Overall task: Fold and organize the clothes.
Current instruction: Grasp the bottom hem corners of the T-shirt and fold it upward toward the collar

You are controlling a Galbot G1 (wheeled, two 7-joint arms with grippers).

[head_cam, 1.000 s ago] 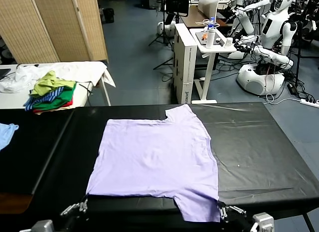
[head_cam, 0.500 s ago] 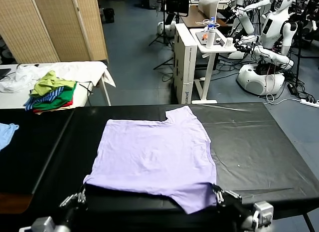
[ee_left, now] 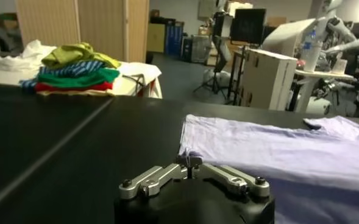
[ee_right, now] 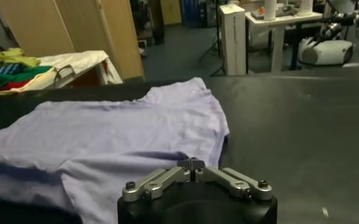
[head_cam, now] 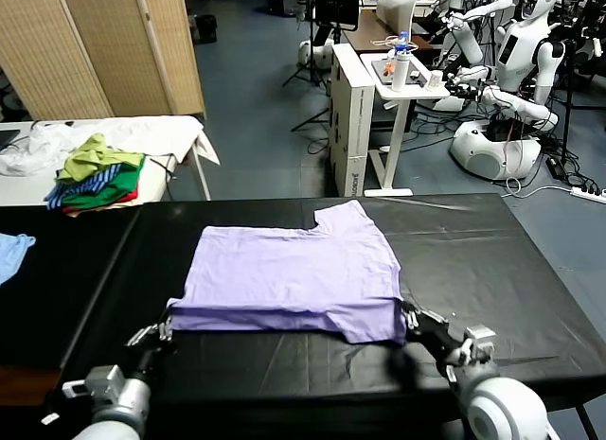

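Observation:
The clothes are one pale lavender T-shirt (head_cam: 294, 274) lying on the black table (head_cam: 492, 279), its near part lifted and doubled over toward the far side. At the shirt's near left corner my left gripper (head_cam: 168, 319) is shut on the cloth; the left wrist view shows its tips (ee_left: 191, 161) pinching the T-shirt (ee_left: 277, 152). My right gripper (head_cam: 409, 317) is shut on the near right corner, and in the right wrist view its tips (ee_right: 191, 163) hold the near sleeve of the T-shirt (ee_right: 124, 131). No printed graphic shows.
A pile of green, striped and red clothes (head_cam: 95, 175) lies on a white table at the back left. A light blue garment (head_cam: 13, 251) sits at the black table's left edge. Behind stand a white cabinet (head_cam: 352, 128), a folding screen (head_cam: 104, 43) and other robots (head_cam: 516, 80).
Both grippers have carried the shirt's near side up and away from the table's front edge toward the far side. The near sleeve and side now lie farther in, folding over the shirt.

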